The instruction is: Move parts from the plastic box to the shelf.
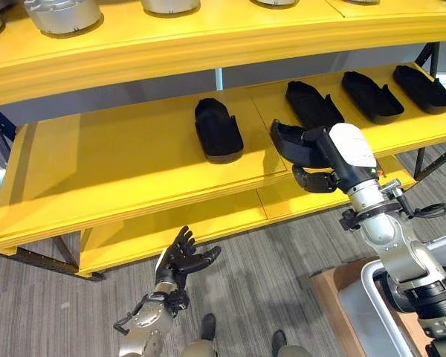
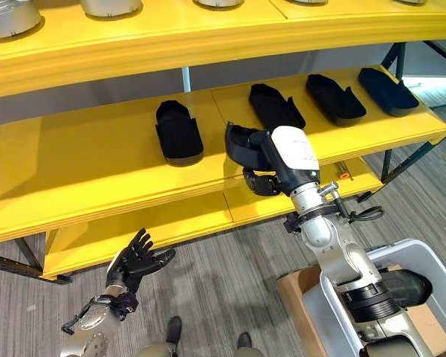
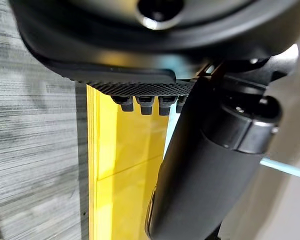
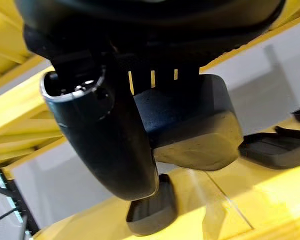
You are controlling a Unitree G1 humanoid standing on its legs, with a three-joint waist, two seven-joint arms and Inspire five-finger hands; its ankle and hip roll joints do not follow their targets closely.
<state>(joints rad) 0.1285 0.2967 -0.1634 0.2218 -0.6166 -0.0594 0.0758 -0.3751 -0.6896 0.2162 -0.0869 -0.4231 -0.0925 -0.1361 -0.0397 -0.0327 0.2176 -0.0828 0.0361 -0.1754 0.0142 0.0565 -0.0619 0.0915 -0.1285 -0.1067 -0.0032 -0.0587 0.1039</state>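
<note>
My right hand (image 1: 323, 167) is shut on a black shoe-shaped part (image 1: 288, 141) and holds it just over the front edge of the middle yellow shelf (image 1: 134, 171). In the right wrist view the held part (image 4: 190, 125) sits between the thumb and the fingers, a little above the shelf board. Several more black parts lie in a row on that shelf, the nearest one (image 1: 217, 128) to the left of the held part and another (image 1: 312, 103) behind it. My left hand (image 1: 180, 260) hangs open low down in front of the bottom shelf, holding nothing. The white plastic box (image 2: 401, 297) stands at the lower right.
An upper yellow shelf (image 1: 208, 37) overhangs the middle one and carries several grey metal parts (image 1: 62, 15). A lower yellow shelf (image 1: 171, 230) juts out below. The left half of the middle shelf is bare. A cardboard box (image 1: 331, 297) sits under the plastic box on the grey floor.
</note>
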